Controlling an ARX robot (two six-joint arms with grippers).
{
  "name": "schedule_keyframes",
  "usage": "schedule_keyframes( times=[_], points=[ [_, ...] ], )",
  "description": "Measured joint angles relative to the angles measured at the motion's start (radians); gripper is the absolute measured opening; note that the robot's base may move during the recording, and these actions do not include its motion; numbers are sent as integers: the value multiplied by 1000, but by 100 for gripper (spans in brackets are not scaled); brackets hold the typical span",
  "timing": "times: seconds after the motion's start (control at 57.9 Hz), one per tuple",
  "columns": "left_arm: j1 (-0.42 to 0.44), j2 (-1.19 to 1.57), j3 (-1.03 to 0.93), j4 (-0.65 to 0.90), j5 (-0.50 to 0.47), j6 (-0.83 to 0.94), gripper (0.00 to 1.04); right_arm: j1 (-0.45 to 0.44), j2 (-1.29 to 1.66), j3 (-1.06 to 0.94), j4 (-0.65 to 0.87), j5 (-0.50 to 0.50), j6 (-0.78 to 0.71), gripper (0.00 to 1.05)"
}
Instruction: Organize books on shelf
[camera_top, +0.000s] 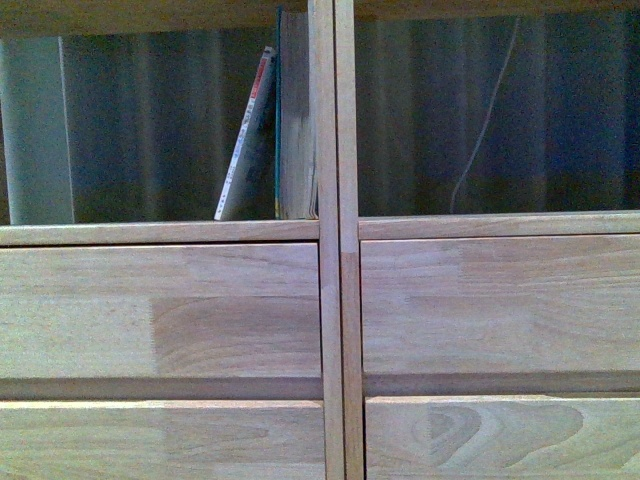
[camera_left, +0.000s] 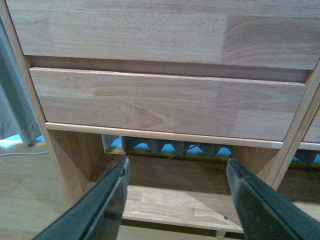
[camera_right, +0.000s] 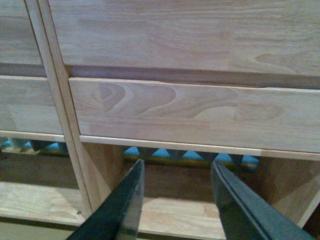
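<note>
both pairs of jaws stand apart with nothing between them: the left gripper (camera_left: 176, 192) and the right gripper (camera_right: 176, 192) each show two dark fingers spread wide over bare wood.

the books (camera_top: 272, 130) sit in the upper left compartment of the shelf (camera_top: 335, 300), at its right end beside the central upright. one thick volume with a teal edge and pale pages (camera_top: 295, 120) stands upright against the upright post; a thinner one with a white-and-red spine edge (camera_top: 247, 140) leans on it, its foot further left than its top. the right compartment looks empty of books, with only a thin pale cord (camera_top: 485, 120) hanging behind.

judging from this, the task is at a reach stage, no book yet in hand. the likely next move is to raise an arm to that compartment and press the leaning book upright, or grip it by its spine; that calls for a large lift, since both wrists are well below the books.

each wrist camera faces the lower drawer fronts (camera_left: 165, 102) and the open bottom compartment (camera_right: 165, 210) beneath them, so both arms appear held low and pointed at the unit's base. neither arm shows in the front view.
</note>
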Motion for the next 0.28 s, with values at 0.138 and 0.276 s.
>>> schedule_keyframes(
  times=[0.138,0.276],
  points=[
    [0,0,0,0,0,0,93,0,0,0,0,0,0,90],
    [0,0,0,0,0,2,97,0,0,0,0,0,1,97]
  ],
)
